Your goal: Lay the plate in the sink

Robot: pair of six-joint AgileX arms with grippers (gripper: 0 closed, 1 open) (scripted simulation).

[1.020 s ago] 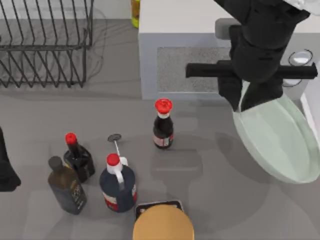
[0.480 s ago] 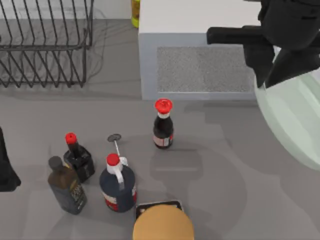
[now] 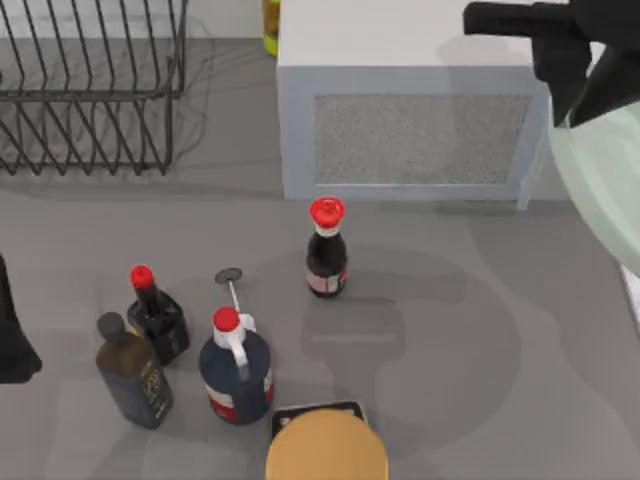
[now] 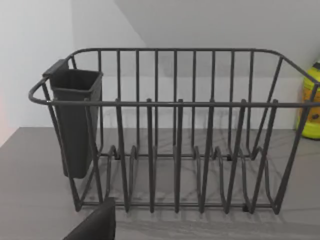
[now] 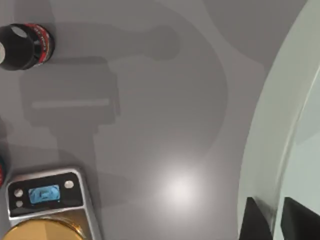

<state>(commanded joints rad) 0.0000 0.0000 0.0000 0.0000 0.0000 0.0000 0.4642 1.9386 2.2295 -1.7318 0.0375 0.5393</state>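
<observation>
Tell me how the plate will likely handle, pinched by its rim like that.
The pale mint-green plate looks rigid, so it shouldn't flex. It hangs tilted from the right gripper, clamped at its rim, so it may swing or slip. Its glossy surface probably gives poor grip.

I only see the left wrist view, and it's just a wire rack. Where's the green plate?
Observer: The plate is at the top view's right edge, off the right end of the microwave, not in the sink yet.
Child: Who's holding it?
Observer: The right pincer. In the right wrist view, its fingers are clamped on the plate's rim.
</observation>
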